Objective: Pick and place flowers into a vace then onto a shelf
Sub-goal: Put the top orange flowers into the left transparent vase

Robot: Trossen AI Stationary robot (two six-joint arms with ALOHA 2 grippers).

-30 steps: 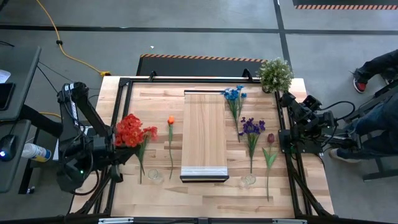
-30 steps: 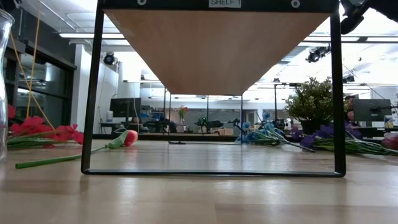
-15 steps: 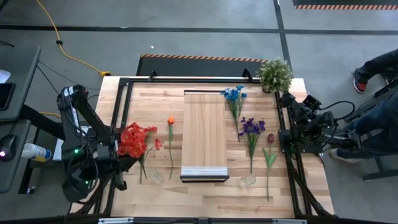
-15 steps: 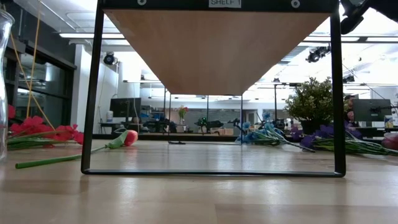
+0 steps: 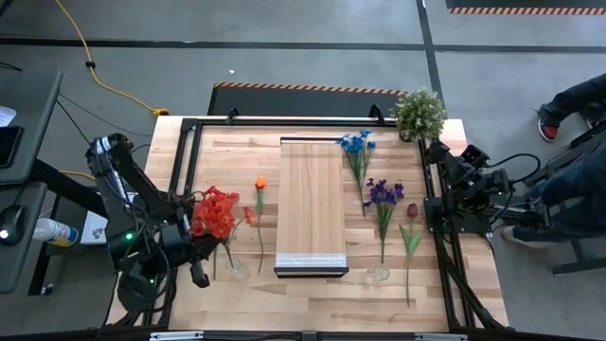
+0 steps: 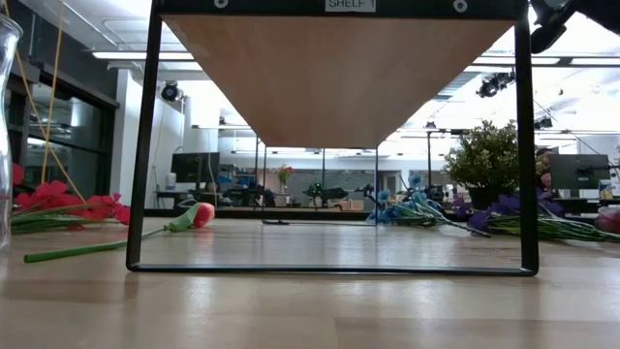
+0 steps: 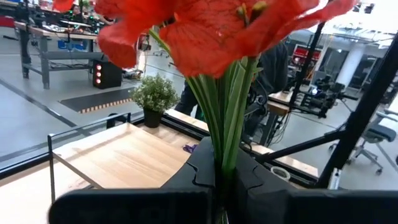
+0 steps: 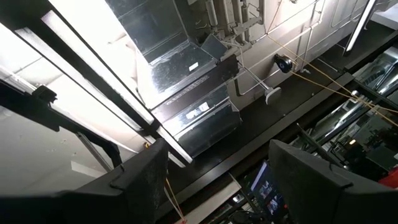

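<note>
My left gripper (image 5: 199, 242) is shut on a bunch of red flowers (image 5: 216, 212) above the table's left part, just left of the shelf (image 5: 311, 201). A small glass vase (image 5: 235, 269) stands near the bunch's stem ends, and a second vase (image 5: 377, 275) stands right of the shelf. An orange flower (image 5: 259, 184), blue flowers (image 5: 356, 142), purple flowers (image 5: 383, 192) and a dark-red flower (image 5: 412, 210) lie flat on the tabletop. My right gripper (image 8: 217, 186) waits open at the table's right edge, pointing up at the ceiling. My left gripper pinches the bunch's green stems (image 7: 225, 149) between its two fingers (image 7: 200, 169), below the red heads. The fingers lie level and across the stems. The bunch is lifted clear of the table, its heads toward the far side and its stem ends toward the near edge.
A bushy potted plant (image 5: 419, 112) stands at the far right corner. The shelf rests on a black metal frame (image 6: 145, 145) in the table's middle. A black rail frame (image 5: 180, 189) borders the tabletop. A person's legs (image 5: 578, 104) show right of the table.
My left gripper, still shut, has carried the red flowers toward the table's near edge and toward the shelf, sinking a little, so the stem ends now lie close to the left vase. The right arm has kept still.
</note>
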